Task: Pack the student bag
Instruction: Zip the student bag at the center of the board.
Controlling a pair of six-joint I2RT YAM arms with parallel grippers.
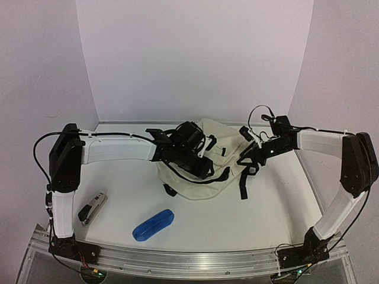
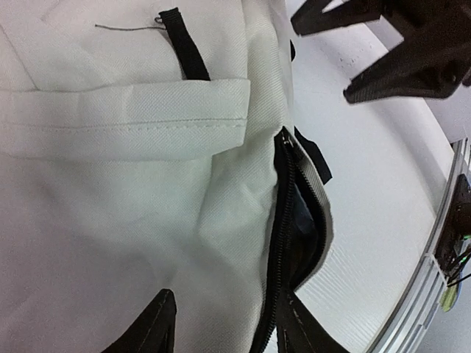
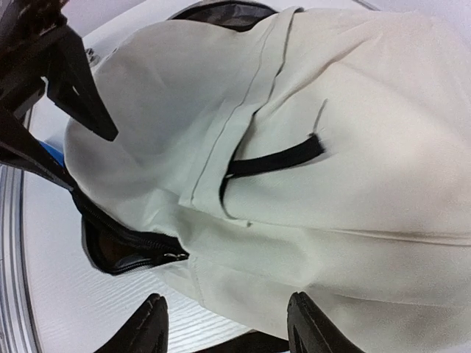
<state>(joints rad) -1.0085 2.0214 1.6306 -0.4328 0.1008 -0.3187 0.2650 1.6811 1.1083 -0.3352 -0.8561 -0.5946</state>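
flanking the student bag [image 1: 228, 148], left pincer [image 2: 225, 300] and right pincer [image 3: 227, 298], both spread apart

The student bag [image 1: 228, 136] is blocking the table's [image 1: 266, 219] far centre; its zipper opening [image 2: 298, 228] is gaping only narrowly. A stapler [image 1: 93, 207] and blue pencil case [image 1: 153, 224] are obstructing the near-left. The near-right is offering free passage.
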